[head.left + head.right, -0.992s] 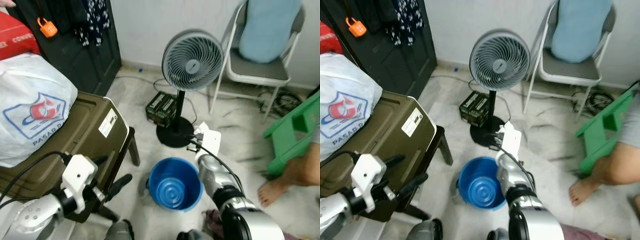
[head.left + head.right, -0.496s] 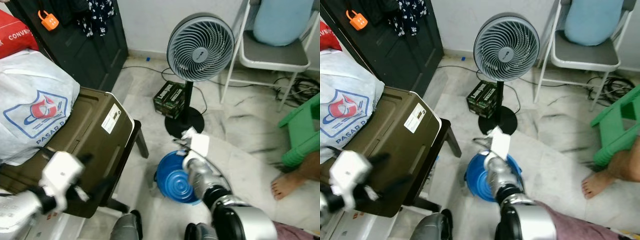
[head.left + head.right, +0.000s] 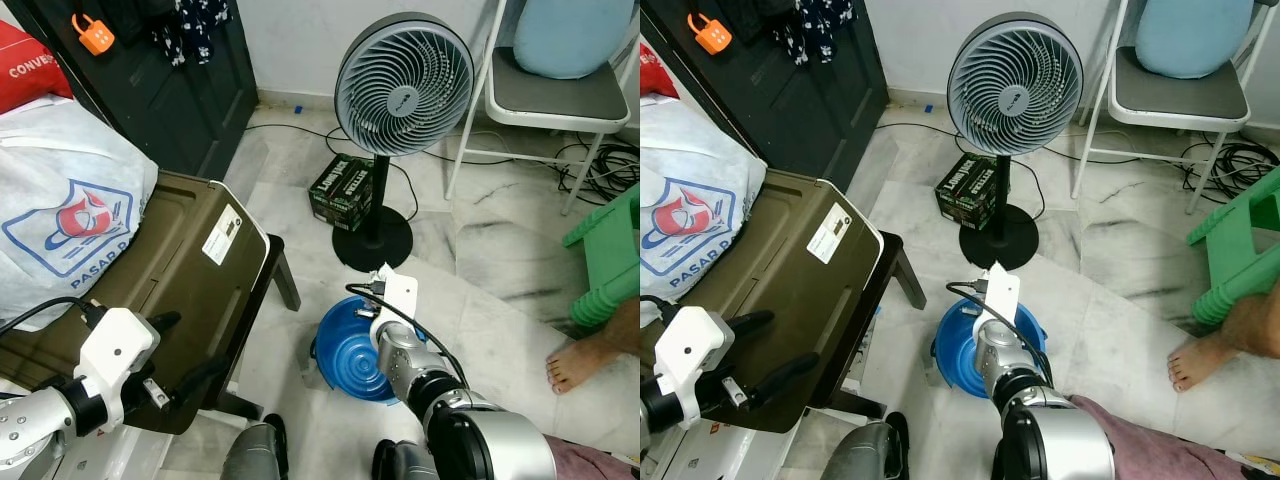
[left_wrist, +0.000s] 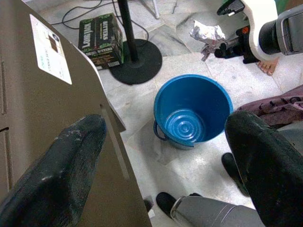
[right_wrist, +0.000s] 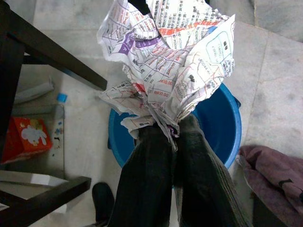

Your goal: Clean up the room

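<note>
A blue bucket [image 3: 352,355] stands on the marble floor in front of the fan's base. My right gripper [image 5: 166,127] hangs over it, shut on a crumpled sheet of newspaper [image 5: 165,66]. The left wrist view shows the same wad of paper [image 4: 207,34] held above and beyond the bucket [image 4: 191,113]. My left gripper [image 3: 195,350] is open, with its fingers wide apart, low on the left beside the brown case [image 3: 170,290]. It holds nothing.
A standing fan [image 3: 403,85] and a black box [image 3: 345,185] are behind the bucket. A white plastic bag [image 3: 60,220] lies on the brown case. On the right are a folding chair [image 3: 560,95], a green stool [image 3: 610,260] and a person's foot [image 3: 580,365]. A purple cloth [image 5: 274,179] lies by the bucket.
The camera has shifted, so the whole scene sits differently. My right wrist has come from beside the bucket's far rim to over the bucket. The left arm, blurred half a second ago, is steady.
</note>
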Motion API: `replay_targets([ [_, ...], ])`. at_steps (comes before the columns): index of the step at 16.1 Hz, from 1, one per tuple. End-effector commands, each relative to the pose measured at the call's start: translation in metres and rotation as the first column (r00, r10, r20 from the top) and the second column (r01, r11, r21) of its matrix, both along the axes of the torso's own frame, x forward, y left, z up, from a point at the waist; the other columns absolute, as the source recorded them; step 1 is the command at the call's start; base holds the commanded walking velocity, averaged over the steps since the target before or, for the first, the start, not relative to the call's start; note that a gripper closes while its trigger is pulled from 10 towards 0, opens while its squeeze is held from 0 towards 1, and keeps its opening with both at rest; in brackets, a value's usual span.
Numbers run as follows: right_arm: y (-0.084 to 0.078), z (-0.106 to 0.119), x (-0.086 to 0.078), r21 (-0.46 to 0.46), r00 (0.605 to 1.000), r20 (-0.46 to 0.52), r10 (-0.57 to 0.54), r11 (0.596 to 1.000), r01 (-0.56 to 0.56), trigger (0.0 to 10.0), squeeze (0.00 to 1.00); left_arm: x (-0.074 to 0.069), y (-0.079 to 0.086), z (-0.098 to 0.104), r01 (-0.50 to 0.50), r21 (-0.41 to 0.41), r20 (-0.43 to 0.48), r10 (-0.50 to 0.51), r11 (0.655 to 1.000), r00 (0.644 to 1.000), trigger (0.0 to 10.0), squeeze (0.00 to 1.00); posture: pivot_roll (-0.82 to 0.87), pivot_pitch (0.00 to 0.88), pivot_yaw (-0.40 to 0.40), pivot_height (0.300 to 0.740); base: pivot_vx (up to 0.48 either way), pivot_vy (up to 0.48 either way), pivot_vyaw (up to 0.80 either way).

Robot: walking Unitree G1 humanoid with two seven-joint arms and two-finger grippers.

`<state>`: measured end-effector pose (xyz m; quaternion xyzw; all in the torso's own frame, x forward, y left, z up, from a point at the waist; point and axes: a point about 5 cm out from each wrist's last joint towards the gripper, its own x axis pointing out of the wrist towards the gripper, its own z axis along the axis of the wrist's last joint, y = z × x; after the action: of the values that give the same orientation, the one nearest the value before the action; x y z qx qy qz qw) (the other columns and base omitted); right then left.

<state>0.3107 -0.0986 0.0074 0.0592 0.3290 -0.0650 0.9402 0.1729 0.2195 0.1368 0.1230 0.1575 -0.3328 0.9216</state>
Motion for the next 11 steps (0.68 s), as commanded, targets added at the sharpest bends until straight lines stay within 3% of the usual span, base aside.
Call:
replay_targets([
  [1,0.0040,-0.0044,-0.0043,-0.004,0.999,-0.035,0.004,1.000,-0.004,10.0,0.00,-0.0021,-0.0012,-0.0003,0.003,0.015,-0.012,-0.003,1.000,1.000,10.0,0.00,0.28,0.258,0.089,0.740,0.000,0.000,0.00],
  [2,0.0032,-0.0044,-0.0042,0.003,0.999,-0.036,0.002,1.000,-0.002,10.0,0.00,-0.0014,-0.0024,-0.0005,0.005,0.010,-0.012,-0.005,1.000,1.000,10.0,0.00,0.28,0.260,0.087,0.740,0.000,0.000,0.00],
  [3,0.0030,-0.0044,-0.0041,0.006,0.999,-0.035,0.003,1.000,-0.002,10.0,0.58,-0.0010,-0.0032,-0.0007,0.006,0.007,-0.011,-0.006,1.000,1.000,10.0,0.00,0.28,0.260,0.086,0.740,0.000,0.000,0.00],
  [4,0.0022,-0.0042,-0.0038,-0.003,0.999,-0.034,0.003,1.000,-0.004,10.0,1.00,-0.0003,-0.0042,-0.0009,0.005,0.005,-0.010,-0.005,1.000,1.000,10.0,0.00,0.28,0.259,0.084,0.740,0.000,0.000,0.00],
  [11,0.0000,-0.0018,-0.0011,0.004,1.000,-0.026,-0.003,1.000,0.004,10.0,1.00,0.0067,-0.0062,-0.0032,0.004,-0.011,0.003,-0.004,1.000,1.000,10.0,0.00,0.26,0.253,0.084,0.740,0.000,0.000,0.00],
])
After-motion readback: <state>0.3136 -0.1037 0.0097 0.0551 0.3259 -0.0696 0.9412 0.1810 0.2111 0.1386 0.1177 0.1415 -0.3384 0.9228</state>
